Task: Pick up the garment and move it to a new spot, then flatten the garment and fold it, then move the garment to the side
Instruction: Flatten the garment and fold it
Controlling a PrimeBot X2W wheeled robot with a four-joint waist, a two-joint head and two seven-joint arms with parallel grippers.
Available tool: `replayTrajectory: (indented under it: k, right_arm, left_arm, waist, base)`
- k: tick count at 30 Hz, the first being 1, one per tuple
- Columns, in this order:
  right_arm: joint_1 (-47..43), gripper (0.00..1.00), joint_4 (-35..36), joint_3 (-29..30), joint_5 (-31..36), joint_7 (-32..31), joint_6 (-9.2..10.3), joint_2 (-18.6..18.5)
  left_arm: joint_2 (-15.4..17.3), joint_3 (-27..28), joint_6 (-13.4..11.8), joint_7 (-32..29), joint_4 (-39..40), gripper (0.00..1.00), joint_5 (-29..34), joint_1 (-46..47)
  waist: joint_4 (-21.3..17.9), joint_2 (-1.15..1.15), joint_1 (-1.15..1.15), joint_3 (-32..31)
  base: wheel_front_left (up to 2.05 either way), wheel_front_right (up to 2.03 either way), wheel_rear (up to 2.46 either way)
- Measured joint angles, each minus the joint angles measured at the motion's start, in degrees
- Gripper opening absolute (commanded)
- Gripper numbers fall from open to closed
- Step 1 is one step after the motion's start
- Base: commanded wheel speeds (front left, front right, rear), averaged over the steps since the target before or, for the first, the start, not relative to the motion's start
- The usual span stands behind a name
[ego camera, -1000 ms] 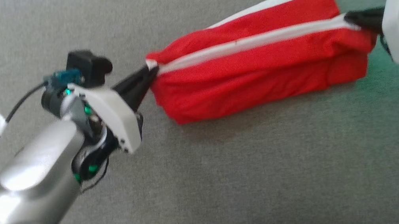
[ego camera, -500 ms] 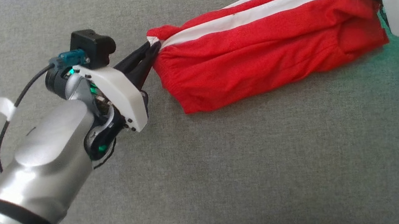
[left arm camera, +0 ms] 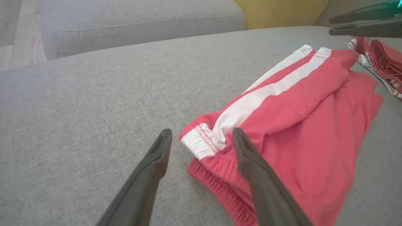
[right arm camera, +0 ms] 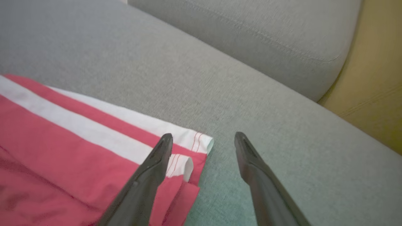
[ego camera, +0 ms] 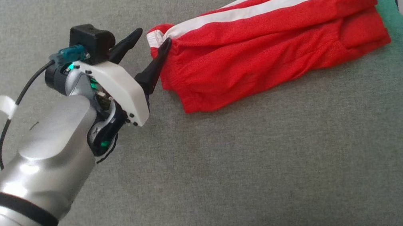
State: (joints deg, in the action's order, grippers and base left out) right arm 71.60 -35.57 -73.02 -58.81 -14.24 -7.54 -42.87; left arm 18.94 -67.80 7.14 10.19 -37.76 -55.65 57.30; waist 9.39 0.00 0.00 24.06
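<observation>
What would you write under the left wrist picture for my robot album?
Open left gripper straddles the waistband corner of red, white-striped shorts on a grey sofa.

Plain grey woven sofa seat [ego camera: 259,168], with a stitched seam running along near its front edge. Behind it a plump grey cushion [right arm camera: 251,37] in the same fabric, butted up against something mustard yellow [right arm camera: 373,94], plus a sliver of pale wood floor [left arm camera: 12,40] off to one side. Also a second red-and-white striped cloth [left arm camera: 384,62], folded on the seat at the far right of the left wrist view.
</observation>
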Motion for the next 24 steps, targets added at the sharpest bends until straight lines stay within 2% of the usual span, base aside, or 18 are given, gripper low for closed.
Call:
replayTrajectory:
  k: [8, 12, 14, 16, 17, 19, 24]
  right_arm:
    - [-2.1, 1.0, -8.5, 6.9, 1.0, 16.3, 0.0, 4.8]
    - [-5.1, 1.0, -11.7, 9.9, 2.5, 24.0, 0.0, 7.6]
    - [-6.0, 1.0, -12.3, 10.7, 3.0, 25.5, 0.0, 8.2]
    - [-8.4, 1.0, -13.2, 14.3, 4.6, 28.1, 0.0, 9.5]
    - [-8.4, 1.0, -13.2, 14.3, 4.6, 28.1, 0.0, 9.5]
    - [-10.0, 1.0, -12.9, 17.7, 6.5, 28.5, 0.0, 10.3]
    - [-17.8, 1.0, -5.3, 33.8, 16.5, 28.6, 0.0, 12.2]
  left_arm:
    - [0.0, 2.2, -0.3, 2.9, -2.4, 1.0, -1.8, -0.7]
    - [0.6, 5.3, -2.3, 3.6, -2.8, 1.0, -2.0, -2.1]
    - [0.7, 6.2, -2.9, 3.9, -2.7, 1.0, -2.0, -2.6]
    - [1.0, 11.0, -4.9, 4.1, -0.3, 1.0, -2.0, -4.6]
    - [1.0, 11.0, -4.9, 4.1, -0.3, 1.0, -2.0, -4.6]
    - [1.1, 15.7, -6.2, 4.1, 3.3, 1.0, -0.9, -6.6]
    - [0.9, 27.1, -9.2, 4.1, 12.9, 1.0, 5.6, -15.3]
  waist:
    - [-1.4, 0.0, 0.0, -3.8]
    - [-2.7, 0.0, 0.0, -6.2]
    - [-3.0, 0.0, 0.0, -6.8]
    - [-3.8, 0.0, 0.0, -9.0]
    - [-3.8, 0.0, 0.0, -9.0]
    - [-4.2, 0.0, -0.01, -10.5]
    - [-5.0, 0.0, -0.01, -14.2]
  base:
    - [0.0, 0.0, 0.0]
    - [0.0, 0.0, 0.0]
    - [0.0, 0.0, 0.0]
    - [0.0, 0.0, 0.0]
    - [0.0, 0.0, 0.0]
    - [0.0, 0.0, 0.0]
    - [0.0, 0.0, 0.0]
